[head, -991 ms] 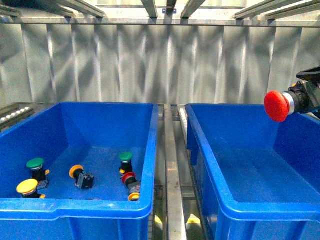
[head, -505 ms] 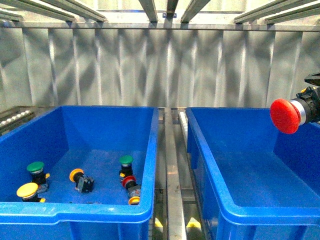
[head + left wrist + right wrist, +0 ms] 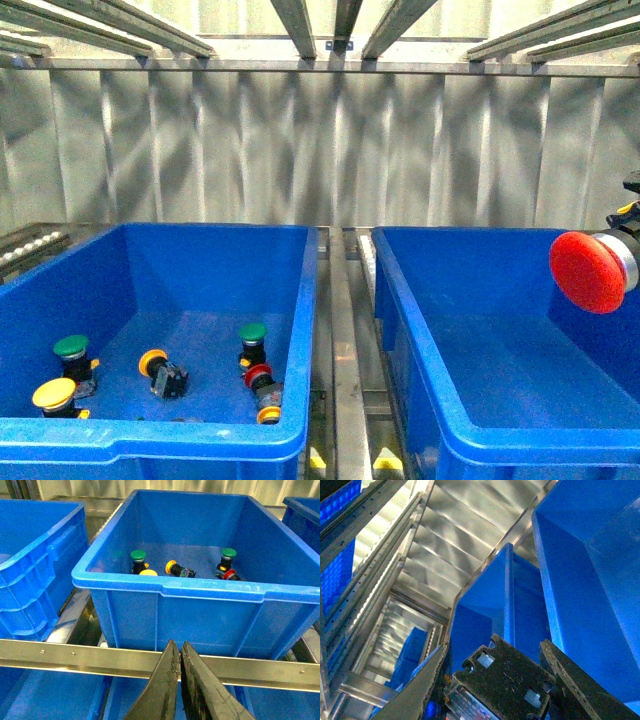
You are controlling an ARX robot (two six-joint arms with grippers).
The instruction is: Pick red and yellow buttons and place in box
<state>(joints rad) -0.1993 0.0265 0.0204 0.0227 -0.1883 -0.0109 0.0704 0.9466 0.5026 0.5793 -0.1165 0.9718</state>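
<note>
**Right gripper.** The right gripper (image 3: 495,652) is clamped on the black, square-edged body of a red button (image 3: 592,272). In the right wrist view, the body sits squarely between the two flat, scuffed dark fingers. In the front view, only the domed matte red cap and a silver collar show at the far right edge. The gripper itself is largely cut off there.

**Critical relation.** The button's long axis lies roughly level, with the cap facing scene left and the body running right into the gripper. The box (image 3: 500,370) lies directly below. It is a deep bright-blue plastic bin with smooth walls, a thick rolled rim and a bare floor. The cap appears to hang above the rim, over the right part of the interior. A release should therefore drop the button inside, though it will likely roll on its dome. How far it clears the right wall cannot be judged, because that wall is partly out of frame.

**Left gripper.** The left gripper (image 3: 179,652) is empty, with its tapered black fingers pressed together. It hangs at the near side of the left bin (image 3: 200,270), above a metal rail (image 3: 75,655).

**Remaining stock.** The left bin holds two yellow buttons (image 3: 52,393) (image 3: 152,361), a second red button (image 3: 258,377) lying tipped over, and two green buttons (image 3: 70,347) (image 3: 252,332). The left arm is nearer to these.

**Surroundings.** A pleated silver-grey curtain hangs behind both bins.
</note>
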